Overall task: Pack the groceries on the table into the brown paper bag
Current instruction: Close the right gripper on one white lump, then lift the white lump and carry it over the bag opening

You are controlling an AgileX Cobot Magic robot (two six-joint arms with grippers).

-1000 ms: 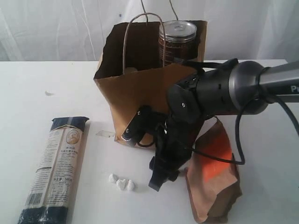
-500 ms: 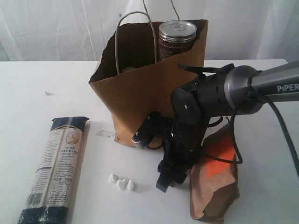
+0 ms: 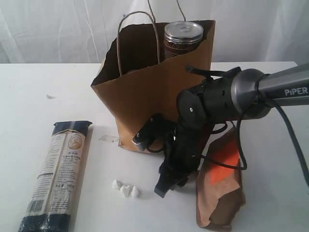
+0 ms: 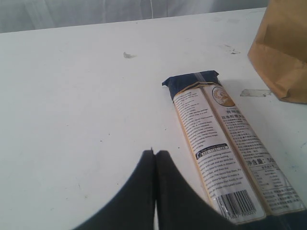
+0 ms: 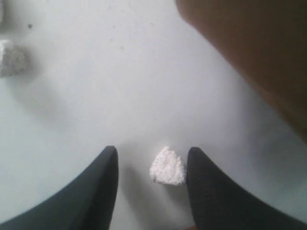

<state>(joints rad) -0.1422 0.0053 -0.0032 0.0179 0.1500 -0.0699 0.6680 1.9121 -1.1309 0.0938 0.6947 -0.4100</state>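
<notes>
The brown paper bag (image 3: 154,92) stands upright at mid-table, and a silver-topped tin (image 3: 183,36) pokes out of its mouth. A long dark-blue pasta packet (image 3: 58,174) (image 4: 220,139) lies flat on the left. On the right lies the brown pouch with orange label (image 3: 219,188). My right gripper (image 3: 163,186) (image 5: 152,151) points down in front of the bag, open, with a small white lump (image 5: 167,166) on the table between its fingers. My left gripper (image 4: 154,153) is shut and empty beside the packet. The carton and both jars are not visible.
Three white lumps (image 3: 125,190) lie on the table (image 3: 38,96) between packet and gripper. Another lump (image 5: 12,57) shows in the right wrist view, with a brown surface (image 5: 254,57) close by. The bag's corner (image 4: 283,52) is beyond the packet. A white curtain hangs behind.
The bag has shifted and stands straighter. The pouch has settled flatter. My right arm swung slightly right, then its gripper came back left over the lumps.
</notes>
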